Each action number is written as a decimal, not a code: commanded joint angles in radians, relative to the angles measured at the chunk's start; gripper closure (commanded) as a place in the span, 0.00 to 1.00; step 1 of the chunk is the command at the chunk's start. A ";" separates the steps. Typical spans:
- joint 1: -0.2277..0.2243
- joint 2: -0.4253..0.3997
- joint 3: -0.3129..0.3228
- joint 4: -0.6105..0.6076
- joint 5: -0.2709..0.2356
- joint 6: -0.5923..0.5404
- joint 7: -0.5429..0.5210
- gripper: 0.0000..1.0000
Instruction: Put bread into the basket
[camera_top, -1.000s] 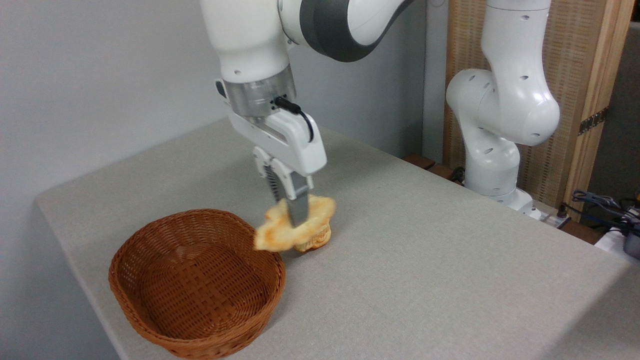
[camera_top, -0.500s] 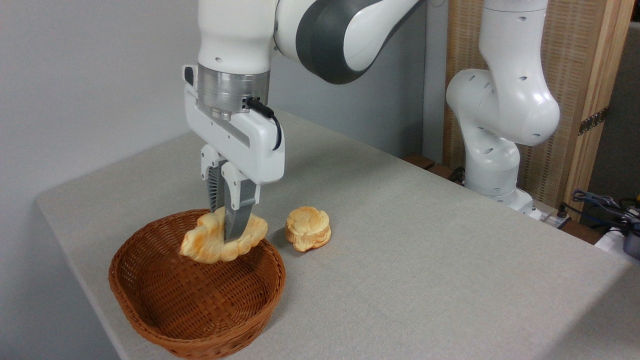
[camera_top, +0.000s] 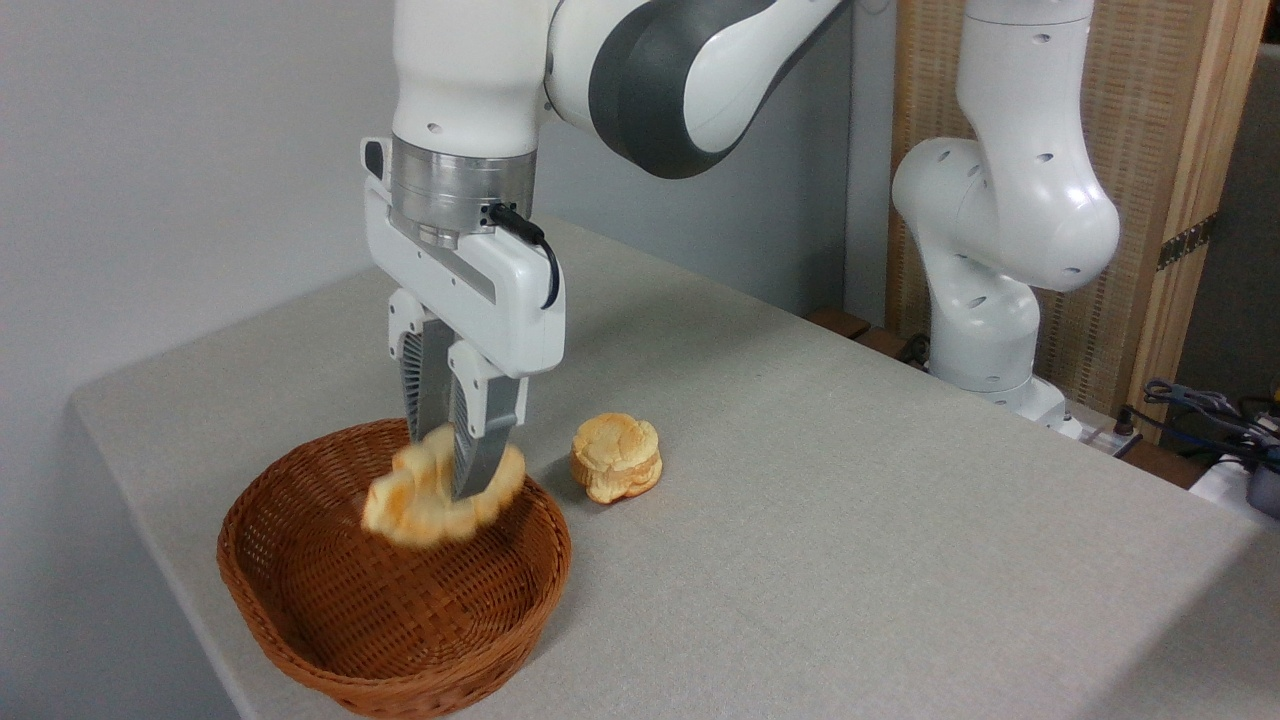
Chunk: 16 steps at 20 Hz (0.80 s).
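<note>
The bread (camera_top: 408, 505), a pale yellow roll with toasted orange ridges, is blurred in mid-air just above the inside of the reddish-brown wicker basket (camera_top: 262, 622) at the table's front left. My gripper (camera_top: 447, 466) points down at a slight tilt over the basket. Its two fingers stand apart with a visible gap, one on each side of the bread's upper part. The bread's blur and the parted fingers show it slipping free of them. The left fingertip is hidden behind the bread.
A small round flower-shaped bun (camera_top: 616, 458) lies on the grey table (camera_top: 850, 520) just right of the basket. The arm's white base (camera_top: 985, 330) stands at the back right. Cables (camera_top: 1210, 410) lie at the far right edge.
My gripper carried the bread left from beside the bun to above the basket. Since half a second ago the fingers have spread and the bread has dropped slightly and blurred.
</note>
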 joint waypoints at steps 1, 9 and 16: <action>-0.002 -0.001 0.007 0.006 -0.015 0.007 0.012 0.00; 0.001 -0.016 0.012 0.008 -0.014 -0.043 0.010 0.00; 0.001 -0.053 0.055 0.009 0.003 -0.264 0.015 0.00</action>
